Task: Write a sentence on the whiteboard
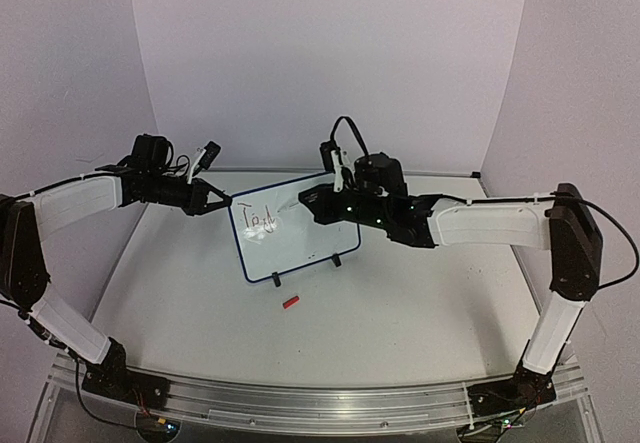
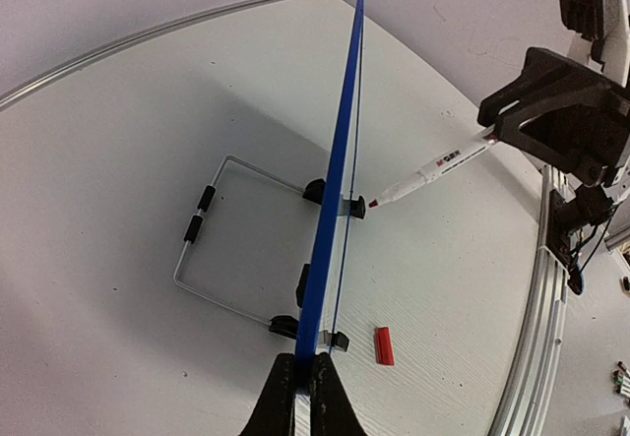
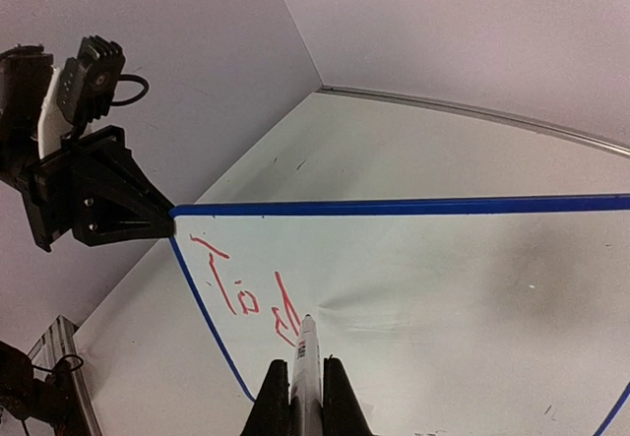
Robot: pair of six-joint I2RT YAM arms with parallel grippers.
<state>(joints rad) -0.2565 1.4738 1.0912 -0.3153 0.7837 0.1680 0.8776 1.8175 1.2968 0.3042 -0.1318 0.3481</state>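
From above, the whiteboard (image 1: 300, 238) stands on its long edge near the middle of the table (image 1: 420, 333). Its long axis runs left to right, skewed a little, and its writing face points toward the arm bases. The left gripper (image 1: 228, 203) is clamped on its upper left corner. The right gripper (image 1: 306, 200) grasps a marker (image 1: 288, 206) aimed leftward at the board's upper part, beside the sentence (image 1: 260, 221), here only a small red scrawl. A red cap (image 1: 291, 303) lies on the table just in front of the board. Plain pale walls (image 1: 330, 63) close in the back and sides.

The left wrist camera looks along the board's edge, a thin blue line (image 2: 335, 180) rising from its own pinched fingers (image 2: 285, 397). Only here do you see the wire stand (image 2: 197, 234) behind the board; the black feet (image 2: 354, 206) show too. The marker (image 2: 433, 168) points its red tip at the front face. I cannot tell whether it touches. The cap (image 2: 384, 345) lies near the base.

The right wrist camera alone shows the writing plainly: red letters (image 3: 246, 293) roughly like "Tod", top left on the white face (image 3: 443, 279). The marker (image 3: 308, 357), squeezed between this gripper's fingers (image 3: 338, 402), points at the last stroke. The left gripper (image 3: 162, 221) bites the corner.
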